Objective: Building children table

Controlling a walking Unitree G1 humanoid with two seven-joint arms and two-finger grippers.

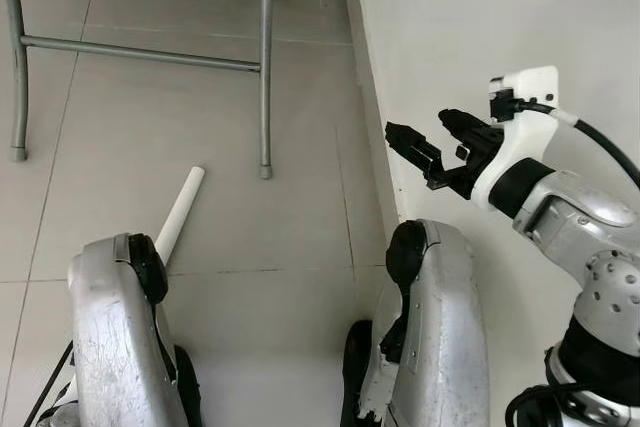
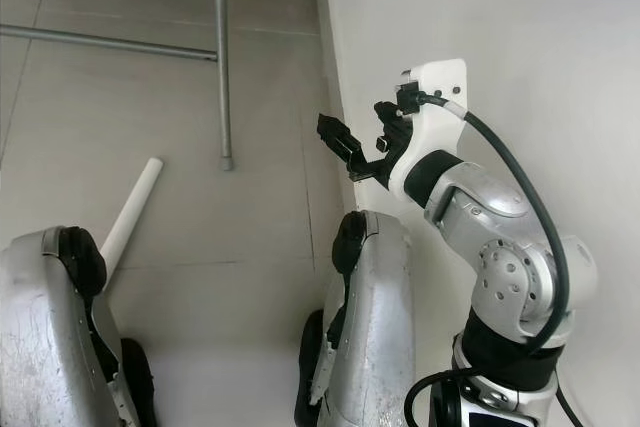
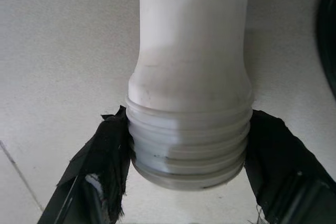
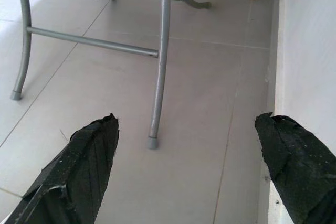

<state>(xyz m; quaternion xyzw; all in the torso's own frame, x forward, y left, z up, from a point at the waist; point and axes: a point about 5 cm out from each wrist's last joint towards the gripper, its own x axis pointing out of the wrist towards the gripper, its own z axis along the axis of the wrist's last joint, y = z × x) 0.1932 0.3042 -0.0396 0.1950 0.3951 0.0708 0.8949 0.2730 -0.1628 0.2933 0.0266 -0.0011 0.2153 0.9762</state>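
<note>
Now your left end effector [image 3: 184,182] is clenching white threaded table leg [image 3: 191,77]; right end effector [image 1: 432,147] is hovering released near wall [image 1: 480,7].

White tubes: 1, tube [image 1: 180,211] on the floor; threaded end [image 3: 189,150] visible in left wrist view
Grippers: 2, left gripper [image 3: 189,182] and right gripper [image 1: 432,145]
Fingers per gripper: 2, black
Metal frames: 1, grey frame [image 1: 265,62]
Frame legs with feet on the floor: 4
Frame crossbars: 2
Robot knees: 2, silver [image 1: 115,337]
Walls: 1, wall [image 1: 480,17]
</note>
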